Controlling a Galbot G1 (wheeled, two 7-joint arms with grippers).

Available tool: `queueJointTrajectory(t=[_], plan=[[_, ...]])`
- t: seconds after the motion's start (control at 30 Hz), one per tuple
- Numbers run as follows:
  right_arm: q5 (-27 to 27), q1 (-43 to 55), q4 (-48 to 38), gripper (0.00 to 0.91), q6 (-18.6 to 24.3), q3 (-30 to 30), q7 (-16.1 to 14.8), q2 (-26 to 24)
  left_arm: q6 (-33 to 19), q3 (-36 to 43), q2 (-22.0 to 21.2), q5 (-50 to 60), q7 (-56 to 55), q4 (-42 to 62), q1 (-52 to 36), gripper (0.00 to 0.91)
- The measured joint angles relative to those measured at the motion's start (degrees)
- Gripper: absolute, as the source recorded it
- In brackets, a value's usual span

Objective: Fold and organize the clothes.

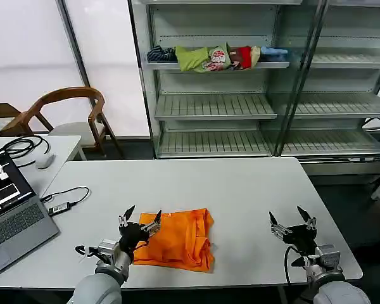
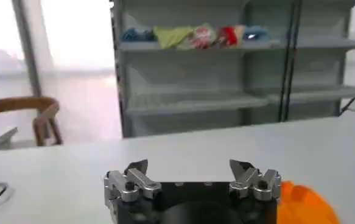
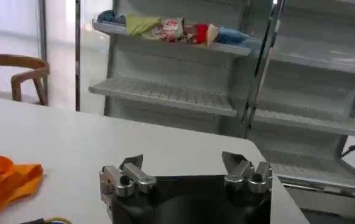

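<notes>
The clothes, a bright orange T-shirt (image 1: 177,240), lie folded into a compact bundle on the white table (image 1: 234,190) near its front edge. An orange corner of the shirt (image 2: 308,204) appears in the left wrist view, and another part of the shirt (image 3: 7,179) in the right wrist view. My left gripper (image 1: 141,218) hovers at the shirt's left edge, open, with nothing between its fingers. Off to the shirt's right, my right gripper (image 1: 292,218) is open over bare table and holds nothing.
An open laptop (image 1: 9,212) and a cable with adapter (image 1: 63,204) lie at the table's left. A wooden chair (image 1: 66,114) stands behind. A metal shelf unit (image 1: 240,101) at the back holds a multicoloured heap of garments (image 1: 215,57).
</notes>
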Motion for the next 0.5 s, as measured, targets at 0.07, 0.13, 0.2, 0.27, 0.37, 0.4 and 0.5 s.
queueJointTrajectory(t=[0.07, 0.13, 0.2, 0.27, 0.37, 0.4, 0.5], plan=[[0.00, -0.22, 0.17, 0.907, 0.04, 0.23, -0.01, -0.17, 0.54, -0.23, -0.15, -0.37, -0.80, 0.58, 0.26, 0.907], [0.00, -0.39, 0.35, 0.907, 0.06, 0.44, 0.00, -0.25, 1.10, -0.25, -0.41, -0.52, -1.48, 1.17, 0.35, 0.907], [-0.01, -0.59, 0.52, 0.907, 0.06, 0.56, 0.01, -0.30, 1.73, -0.16, -0.66, -0.78, -2.25, 1.76, 0.32, 0.907], [-0.02, -0.79, 0.57, 0.907, 0.08, 0.74, 0.00, -0.33, 2.34, 0.15, -1.01, -1.27, -3.13, 2.48, 0.22, 0.907], [-0.04, -1.02, 0.57, 0.907, 0.13, 0.92, 0.00, -0.35, 2.90, 0.54, -1.41, -2.14, -4.28, 3.41, -0.07, 0.907], [-0.04, -1.05, 0.56, 0.907, 0.16, 0.94, -0.01, -0.36, 3.06, 0.65, -1.51, -2.54, -4.66, 3.62, -0.11, 0.907], [-0.05, -0.99, 0.50, 0.907, 0.18, 0.95, -0.01, -0.39, 3.33, 0.58, -1.51, -3.87, -5.39, 4.18, -0.28, 0.907]])
